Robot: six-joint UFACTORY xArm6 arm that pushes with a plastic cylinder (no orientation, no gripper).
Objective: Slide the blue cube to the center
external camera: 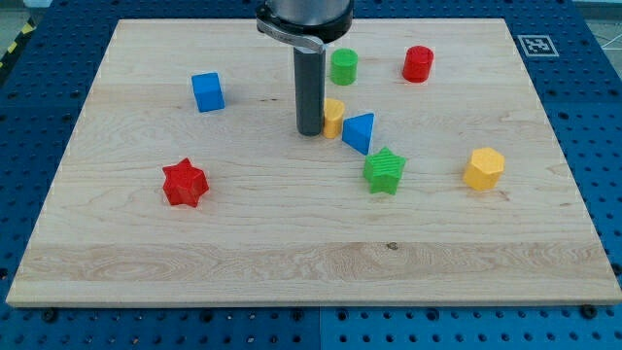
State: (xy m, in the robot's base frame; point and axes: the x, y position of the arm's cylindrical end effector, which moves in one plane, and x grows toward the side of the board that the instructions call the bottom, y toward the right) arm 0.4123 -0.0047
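Observation:
The blue cube (207,91) sits on the wooden board (292,233) at the upper left. My tip (310,131) stands near the board's middle, well to the right of the blue cube and a little lower. The tip touches or nearly touches the left side of a small yellow block (334,117), which the rod partly hides. A blue triangular block (359,132) lies just right of the yellow one.
A green cylinder (343,66) and a red cylinder (418,63) stand at the top right. A green star (384,170) lies below the blue triangle. A yellow hexagonal block (483,168) is at the right. A red star (185,183) is at the lower left.

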